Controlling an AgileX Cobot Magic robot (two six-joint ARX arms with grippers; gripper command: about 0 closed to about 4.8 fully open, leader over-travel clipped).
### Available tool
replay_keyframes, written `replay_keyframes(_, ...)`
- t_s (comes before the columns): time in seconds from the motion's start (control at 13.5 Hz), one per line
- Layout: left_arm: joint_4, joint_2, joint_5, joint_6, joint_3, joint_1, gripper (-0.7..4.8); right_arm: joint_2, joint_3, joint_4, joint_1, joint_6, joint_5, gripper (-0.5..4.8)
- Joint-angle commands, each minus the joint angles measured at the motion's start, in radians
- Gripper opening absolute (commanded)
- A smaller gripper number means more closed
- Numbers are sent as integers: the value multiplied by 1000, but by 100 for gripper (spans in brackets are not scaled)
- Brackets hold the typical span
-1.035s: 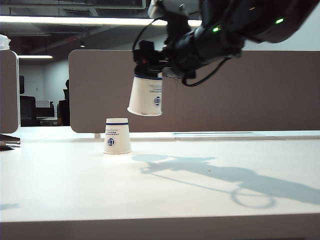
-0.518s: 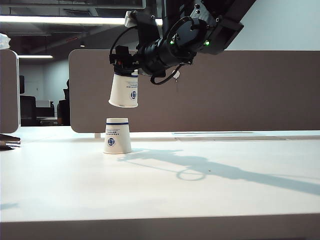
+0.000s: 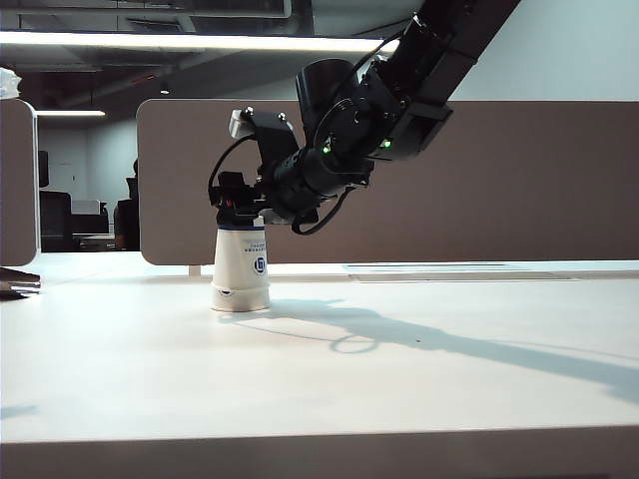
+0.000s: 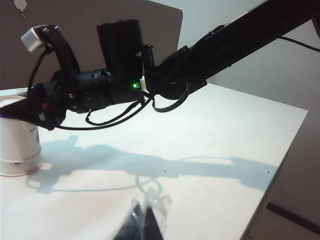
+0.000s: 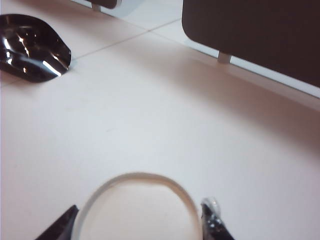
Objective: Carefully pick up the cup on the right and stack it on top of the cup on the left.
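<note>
Ceiling strip light [image 3: 200, 42] ran bright across the top of exterior view, bg dim. Tabletop [image 3: 319, 379] was evenly lit, near washed out; right arm [image 3: 339, 150] threw a long soft shadow [image 3: 449, 344] twd the right edge. Left wrist view was sharp, w/ same shadow on tabletop. Right wrist view was soft, pinkish, close cup rim [image 5: 137, 181] blurred; glare on a crumpled black object [image 5: 31, 47]

The stacked cups [image 3: 241, 271] stood upside down on the table [image 3: 319, 369], the upper one sleeved over the lower. The right gripper [image 3: 237, 205] sat directly above the cups, its fingers at the top cup's base. The partition [image 3: 479, 180] stood behind the cups. The left gripper [image 4: 145, 220] hung well to their left.
</note>
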State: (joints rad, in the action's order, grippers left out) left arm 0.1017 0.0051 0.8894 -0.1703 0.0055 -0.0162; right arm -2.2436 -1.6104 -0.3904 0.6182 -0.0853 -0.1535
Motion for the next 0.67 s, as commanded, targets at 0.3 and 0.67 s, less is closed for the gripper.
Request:
replay_keyframes(0.3,13,0,6,1,2,1,-6,-12,-3,74,-3,-1,54,373)
replay_keyframes(0.67,13,0,1,2,2,1,-6,22,-3,8,-4,11,63,405)
